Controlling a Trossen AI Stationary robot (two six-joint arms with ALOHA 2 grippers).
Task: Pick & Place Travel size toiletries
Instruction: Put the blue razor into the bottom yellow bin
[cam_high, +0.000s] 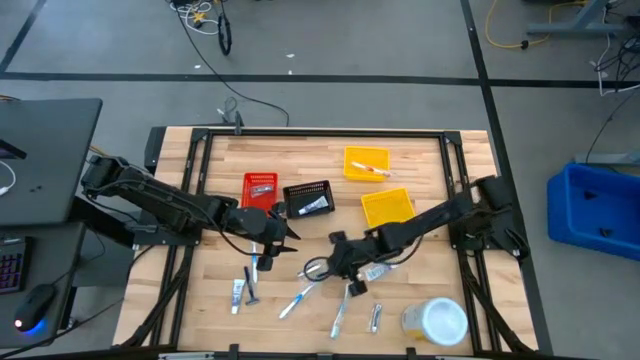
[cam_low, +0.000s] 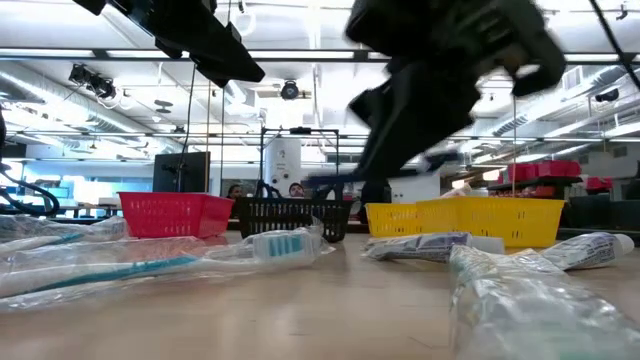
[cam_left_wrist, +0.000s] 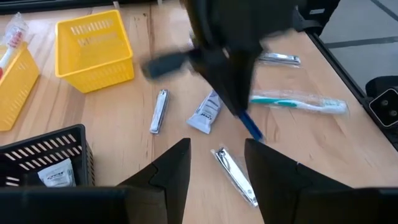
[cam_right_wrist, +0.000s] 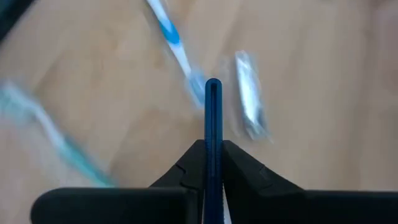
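Travel toiletries lie scattered on the near half of the wooden table: a white-and-blue tube (cam_high: 238, 292), toothbrushes (cam_high: 297, 300), and silvery nail clippers. My right gripper (cam_high: 338, 256) hovers over them, shut on a slim blue ring (cam_right_wrist: 212, 118). My left gripper (cam_left_wrist: 217, 168) is open near the table's middle, just left of the right one, above a silvery nail clipper (cam_left_wrist: 235, 178) and touching nothing. In the low view both arms hang above wrapped toothbrushes (cam_low: 150, 265). My right gripper pinches the rim of the slim blue ring between its two fingers. The ring juts out past the fingertips. The ring is lifted clear of the table; in the left wrist view its blue edge (cam_left_wrist: 251, 128) slants down below the gripper.
Bins stand on the far half of the table: a red one (cam_high: 260, 190), a black one (cam_high: 308, 198) holding a tube, and two yellow ones (cam_high: 366, 163) (cam_high: 388, 207). A big jar with a white lid (cam_high: 437, 320) sits at the near right. A black frame edges the table.
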